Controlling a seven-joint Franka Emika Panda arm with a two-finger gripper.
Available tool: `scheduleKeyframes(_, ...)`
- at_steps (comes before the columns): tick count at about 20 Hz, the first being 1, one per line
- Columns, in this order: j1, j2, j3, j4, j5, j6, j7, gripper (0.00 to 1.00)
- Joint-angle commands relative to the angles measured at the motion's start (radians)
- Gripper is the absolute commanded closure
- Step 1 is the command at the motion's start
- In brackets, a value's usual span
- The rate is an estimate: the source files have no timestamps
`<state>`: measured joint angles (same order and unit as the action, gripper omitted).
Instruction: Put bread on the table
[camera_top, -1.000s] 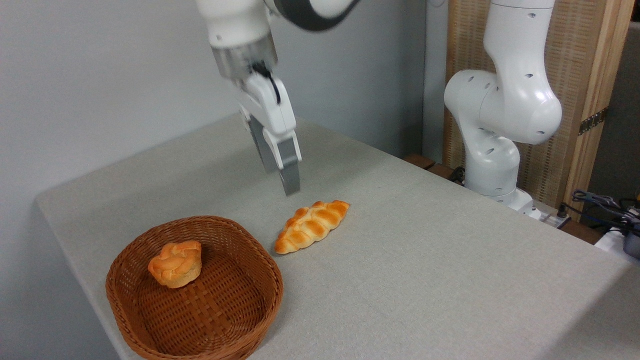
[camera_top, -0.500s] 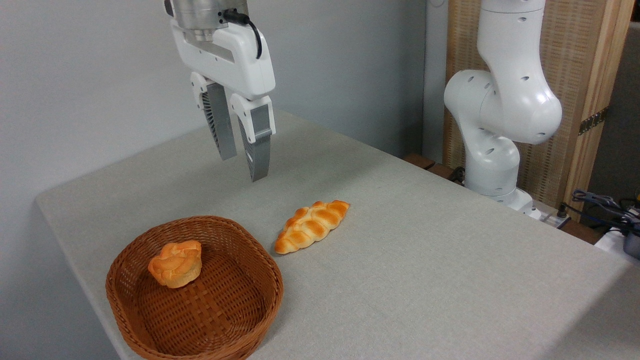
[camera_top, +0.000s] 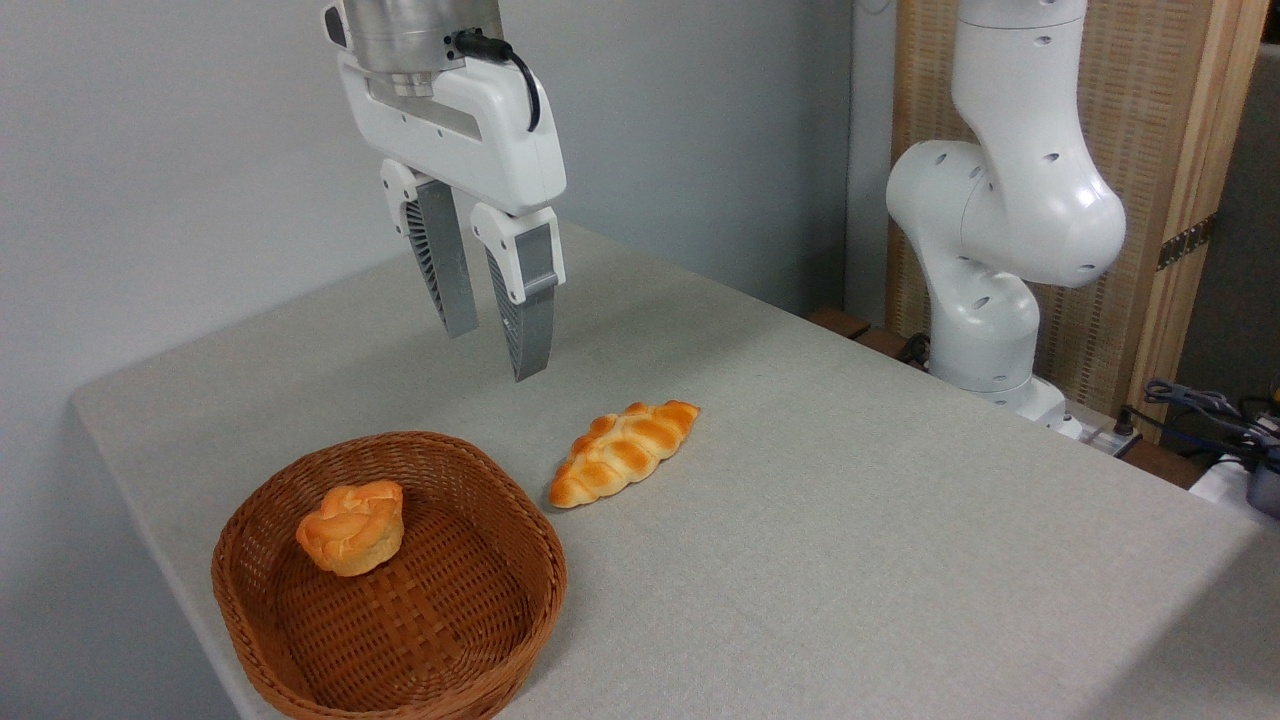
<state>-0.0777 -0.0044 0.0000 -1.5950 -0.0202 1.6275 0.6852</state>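
The wide table (camera_top: 850, 560), draped in pale grey-beige woven cloth with rounded corners, carries everything here. Behind its far right edge stands the glossy white arm (camera_top: 1000, 220), its base column rising beside a slatted wooden screen. Near the front left corner sits the brown wicker basket (camera_top: 300, 640), with a small round muffin-shaped bun (camera_top: 351, 527) inside it.

The long braided golden-orange loaf (camera_top: 623, 452) lies flat on the cloth just beside the basket's right rim, outside it, nothing touching it. It has not budged over the last second, so to my eye the bread is already where the task wants it.

What has changed is the white two-finger gripper (camera_top: 495, 352). A second ago it was tilted, its tips low and close above the loaf; since then it has swung up and to the left and squared itself, and in the last half second it has drifted slightly back down and rightward. Now it hangs above the cloth behind the basket, fingers pointing down, parted with a clear gap, gripping nothing. That reads as a retreat after release.
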Motion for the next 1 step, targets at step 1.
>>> scheduleKeyframes(1,-0.004,0.006,0.006,0.026,0.008,-0.034,-0.010,0.00)
